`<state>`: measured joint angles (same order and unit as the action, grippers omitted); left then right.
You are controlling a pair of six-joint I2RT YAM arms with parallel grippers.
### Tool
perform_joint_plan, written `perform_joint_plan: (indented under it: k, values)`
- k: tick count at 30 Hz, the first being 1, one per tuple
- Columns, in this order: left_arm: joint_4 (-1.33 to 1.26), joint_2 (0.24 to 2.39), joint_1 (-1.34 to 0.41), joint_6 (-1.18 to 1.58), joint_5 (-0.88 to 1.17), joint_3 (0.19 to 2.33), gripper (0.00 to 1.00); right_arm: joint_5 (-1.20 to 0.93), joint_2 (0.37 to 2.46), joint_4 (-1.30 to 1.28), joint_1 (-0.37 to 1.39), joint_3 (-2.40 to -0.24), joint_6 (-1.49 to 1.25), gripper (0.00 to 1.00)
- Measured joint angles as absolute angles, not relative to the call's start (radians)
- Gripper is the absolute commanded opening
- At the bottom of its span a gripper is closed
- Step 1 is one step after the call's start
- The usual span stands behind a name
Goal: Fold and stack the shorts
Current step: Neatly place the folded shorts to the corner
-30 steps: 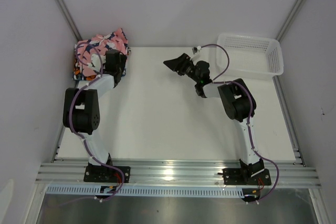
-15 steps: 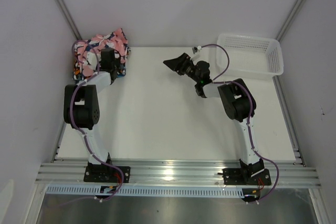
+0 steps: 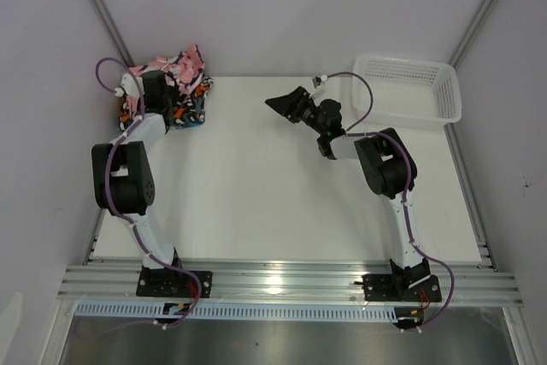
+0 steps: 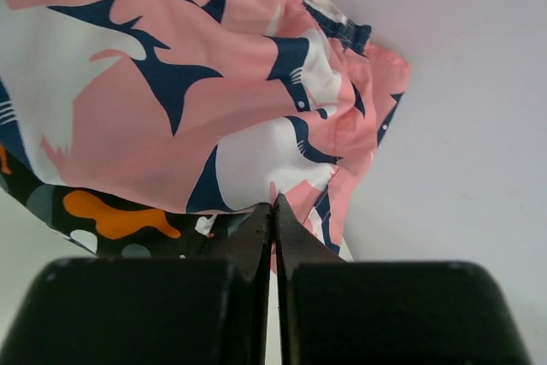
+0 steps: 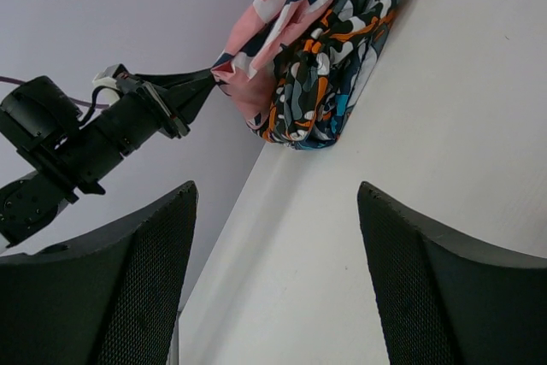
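Your left gripper (image 4: 274,204) has swung out to the far left corner and snapped shut since a second ago, when it hung open over the pile; the right arm has not budged. The white table (image 3: 282,203) sits between pale walls (image 3: 282,6), with a metal rail (image 3: 282,279) along its near edge.

At far left, the pile of shorts (image 3: 181,83) is heaped in the back corner against the wall. The left jaws pinch a fold at the edge of the pink shorts (image 4: 171,83) (navy and white patches, drawstring at the waist), which lie on top of the camouflage shorts (image 5: 325,74). Mid-table, your right gripper (image 5: 278,190) hovers facing the pile, jaws spread wide, holding nothing. At far right, a white mesh basket (image 3: 410,91) stands at the back corner.

A bit of blue shows low in the pile, but that garment's outline is hidden. From overhead the left arm covers part of the heap.
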<state>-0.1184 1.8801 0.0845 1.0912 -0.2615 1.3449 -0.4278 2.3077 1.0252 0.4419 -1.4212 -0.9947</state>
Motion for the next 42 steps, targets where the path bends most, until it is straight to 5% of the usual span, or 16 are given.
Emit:
perform_joint_plan:
  k: [14, 17, 18, 21, 27, 42]
  values:
    - [-0.193, 1.847, 0.007, 1.056, -0.22, 1.184, 0.01, -0.432, 2.316, 1.027, 0.442, -1.421, -0.996, 0.77]
    - [-0.203, 1.855, 0.008, 1.054, -0.204, 1.187, 0.24, -0.434, 2.316, 1.028, 0.442, -1.422, -0.999, 0.78]
    - [-0.198, 1.865, 0.01, 1.052, -0.194, 1.197, 0.53, -0.435, 2.316, 1.028, 0.442, -1.422, -0.999, 0.78]
    - [-0.162, 1.901, 0.015, 1.04, -0.155, 1.258, 0.81, -0.435, 2.317, 1.028, 0.442, -1.421, -1.003, 0.78]
    - [-0.152, 1.882, 0.023, 1.021, -0.091, 1.304, 0.98, -0.437, 2.329, 1.031, 0.438, -1.425, -1.016, 0.78]
    - [-0.279, 1.763, 0.091, 1.11, 0.03, 1.183, 0.99, -0.446, 2.348, 1.032, 0.434, -1.429, -1.021, 0.78]
